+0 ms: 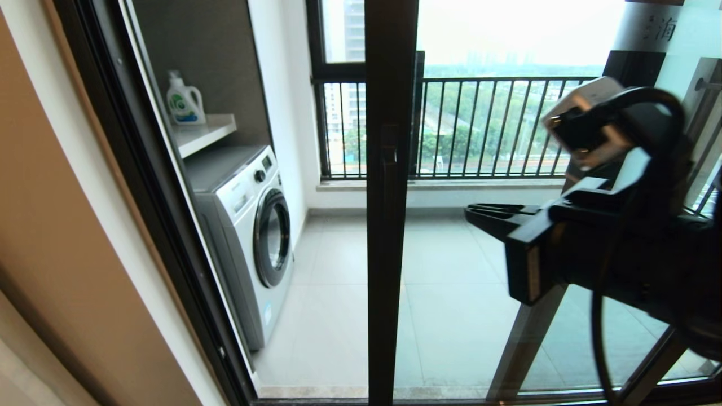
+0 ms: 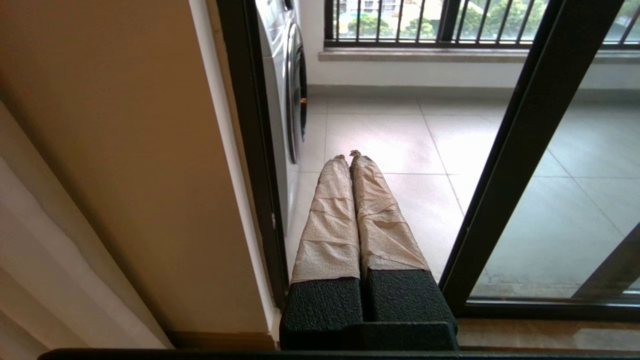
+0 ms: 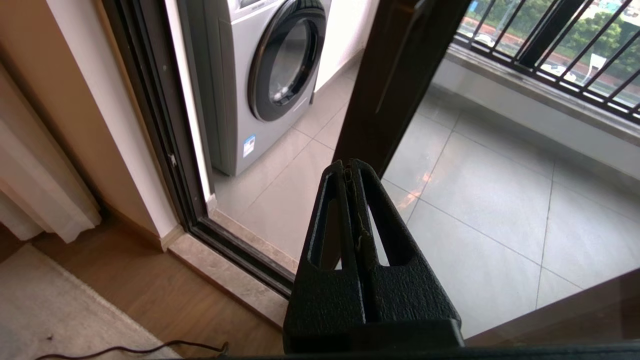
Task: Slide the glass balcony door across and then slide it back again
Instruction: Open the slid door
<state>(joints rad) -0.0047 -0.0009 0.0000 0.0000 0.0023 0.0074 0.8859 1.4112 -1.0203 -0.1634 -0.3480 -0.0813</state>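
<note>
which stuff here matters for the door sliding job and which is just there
For the job: glass balcony door, partly open; right gripper, shut, near its edge; left gripper, shut.

Just there: washing machine, detergent bottle, shelf, balcony railing.

Glass balcony door point(image 1: 389, 225): frame top and bottom cut off by pic edges; frosted strip chars only partly legible. Right arm hides door's right part. Detergent bottle point(image 1: 184, 101) label too small to read.

Frosted strip point(image 1: 654, 28) at top of the glass balcony door point(image 1: 389, 197): one character legible, "海". Detergent bottle point(image 1: 184, 101) label and washing machine point(image 1: 248, 225) sticker: print unreadable.
</note>
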